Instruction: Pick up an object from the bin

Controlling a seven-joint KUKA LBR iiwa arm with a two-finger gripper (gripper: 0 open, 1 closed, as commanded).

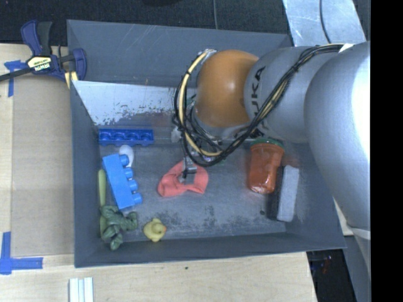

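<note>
robot lab, bin-picking test cell. signs: big grey industrial arm (315, 106) with maker's lettering, orange wrist cover (223, 87), cables (187, 99) looped round wrist. scuffed grey metal bin (82, 168) as work area. loose test things, mixed kinds: red lump (179, 185) right under gripper (187, 173); blue brick (126, 136), blue block (121, 181), green figure (116, 224), yellow toy (154, 230) well apart from gripper, on side away from arm; orange jar (263, 167), grey block (286, 194) also well apart from gripper, on arm side.
</note>
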